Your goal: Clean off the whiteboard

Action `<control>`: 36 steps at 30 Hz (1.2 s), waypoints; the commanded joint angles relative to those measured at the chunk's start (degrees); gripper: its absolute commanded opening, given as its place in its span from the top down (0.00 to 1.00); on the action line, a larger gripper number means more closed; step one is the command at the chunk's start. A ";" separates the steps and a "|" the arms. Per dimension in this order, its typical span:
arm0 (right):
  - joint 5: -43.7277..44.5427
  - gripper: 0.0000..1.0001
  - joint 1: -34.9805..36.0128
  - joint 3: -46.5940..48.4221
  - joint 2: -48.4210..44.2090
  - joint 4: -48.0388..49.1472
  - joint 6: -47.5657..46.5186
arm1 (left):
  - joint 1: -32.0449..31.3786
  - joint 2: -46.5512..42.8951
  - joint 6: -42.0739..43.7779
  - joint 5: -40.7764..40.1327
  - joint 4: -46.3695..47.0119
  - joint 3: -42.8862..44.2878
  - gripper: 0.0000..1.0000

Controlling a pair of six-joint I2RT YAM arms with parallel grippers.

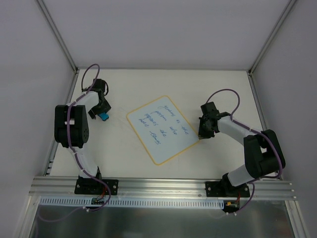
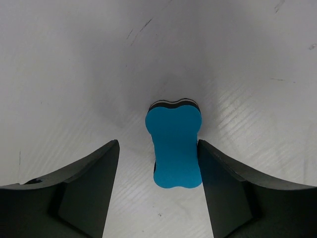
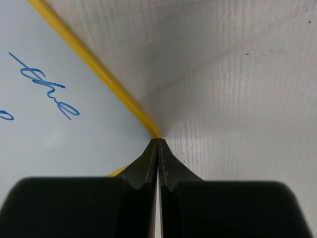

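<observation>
Lying flat mid-way across a scuffed white table [image 1: 124, 84] walled by pale panels [image 1: 148, 29], the whiteboard [image 1: 163, 130] is seen askew, its long axis running far-left to near-right. Only from the right wrist is the right gripper [image 3: 157, 140] shown closed tight, its tips at the board's yellow border. Both from the left wrist and from above are the jaws of the left gripper [image 2: 157, 145] shown apart around a blue eraser [image 2: 174, 148].

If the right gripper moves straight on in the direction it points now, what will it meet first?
The whiteboard: the shut right gripper has its tips right at the board's yellow edge, perhaps already touching; depth is unclear.
</observation>
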 commanded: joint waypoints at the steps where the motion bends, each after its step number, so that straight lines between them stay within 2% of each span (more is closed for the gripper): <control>1: 0.61 0.99 -0.19 -0.71 -0.94 -1.17 -0.05 | 0.03 -0.10 -1.35 1.00 0.17 1.80 0.35; 13: 0.79 0.98 -0.19 -0.62 -0.67 -1.09 0.13 | 0.03 0.51 -1.09 2.84 0.08 1.97 0.55; 20: 0.09 0.97 -0.19 -1.06 -0.76 -0.65 0.57 | 0.03 0.78 -0.56 3.11 0.08 2.24 0.63; 23: 0.08 0.97 -0.19 -1.06 -0.94 -0.56 0.66 | 0.03 0.78 -0.30 3.19 0.08 2.06 0.63; 25: 0.17 0.96 -0.28 -1.14 -0.85 -0.56 0.66 | 0.03 0.86 0.05 3.63 0.17 1.98 0.57; 30: 0.00 0.96 -0.19 -1.06 -0.85 -0.56 0.57 | 0.03 0.69 0.41 3.72 0.17 1.89 0.52; 33: -0.27 0.96 -0.19 -1.06 -0.94 -0.56 0.57 | 0.03 0.16 0.41 4.07 0.26 1.54 0.52; 36: -0.53 0.96 -0.19 -0.97 -0.94 -0.56 0.57 | 1.51 -0.10 -0.03 5.21 0.52 0.92 0.56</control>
